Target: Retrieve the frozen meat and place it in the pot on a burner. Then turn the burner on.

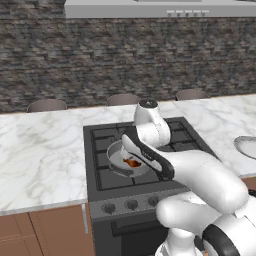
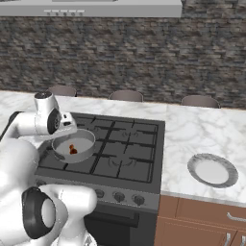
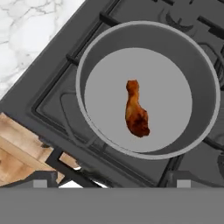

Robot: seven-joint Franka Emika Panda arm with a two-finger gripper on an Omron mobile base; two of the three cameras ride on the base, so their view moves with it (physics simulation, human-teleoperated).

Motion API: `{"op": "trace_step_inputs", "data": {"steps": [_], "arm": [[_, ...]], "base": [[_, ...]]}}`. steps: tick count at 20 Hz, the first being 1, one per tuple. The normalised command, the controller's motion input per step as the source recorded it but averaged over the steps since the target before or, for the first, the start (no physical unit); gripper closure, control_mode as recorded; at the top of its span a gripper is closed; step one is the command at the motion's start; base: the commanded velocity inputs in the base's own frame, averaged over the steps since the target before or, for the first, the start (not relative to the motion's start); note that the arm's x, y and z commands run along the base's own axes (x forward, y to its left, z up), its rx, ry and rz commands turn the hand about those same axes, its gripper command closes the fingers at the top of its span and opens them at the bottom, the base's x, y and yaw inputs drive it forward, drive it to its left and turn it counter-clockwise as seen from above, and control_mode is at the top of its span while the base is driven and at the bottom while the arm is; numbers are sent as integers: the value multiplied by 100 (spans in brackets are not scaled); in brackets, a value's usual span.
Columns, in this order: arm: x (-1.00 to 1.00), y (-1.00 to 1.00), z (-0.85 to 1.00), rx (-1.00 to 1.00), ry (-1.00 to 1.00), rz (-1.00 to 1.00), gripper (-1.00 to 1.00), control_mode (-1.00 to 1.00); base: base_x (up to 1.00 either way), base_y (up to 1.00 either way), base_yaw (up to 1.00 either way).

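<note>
The meat (image 3: 136,109) lies flat on the floor of the pot (image 3: 94,57), near its middle and clear of the walls. The pot sits on the front left burner (image 2: 57,161) of the cooktop (image 1: 100,172), close to the cooktop's front edge and left side. The end effector hangs above the pot, looking down into it; whether its fingers are spread or closed cannot be told, and nothing is seen held between them. A rimmed dish (image 2: 213,170) rests on the worktop (image 2: 192,132) right of the cooktop.

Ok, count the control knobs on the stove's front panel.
At least 4 in the right base view: three at the panel's right end and one partly hidden farther left. The robot's body hides the panel's left end, so more may exist.
</note>
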Motion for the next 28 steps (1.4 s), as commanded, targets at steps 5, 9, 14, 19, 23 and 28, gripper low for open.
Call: {"op": "trace_step_inputs", "data": {"steps": [5, 9, 14, 19, 23, 28], "arm": [[-100, 0, 6, 0, -25, -7, -100, -100], [-87, 0, 5, 0, -18, -7, -100, -100], [-77, 5, 40, -3, -20, 0, -100, -100], [-80, 25, 39, -6, -21, 1, -100, -100], [-53, 46, 17, -6, -12, 0, -100, -100], [-13, 33, -3, -8, 0, 4, -100, -100]], "base": [[0, 0, 0], [0, 0, 0], [0, 0, 0], [0, 0, 0], [0, 0, 0], [0, 0, 0]]}}
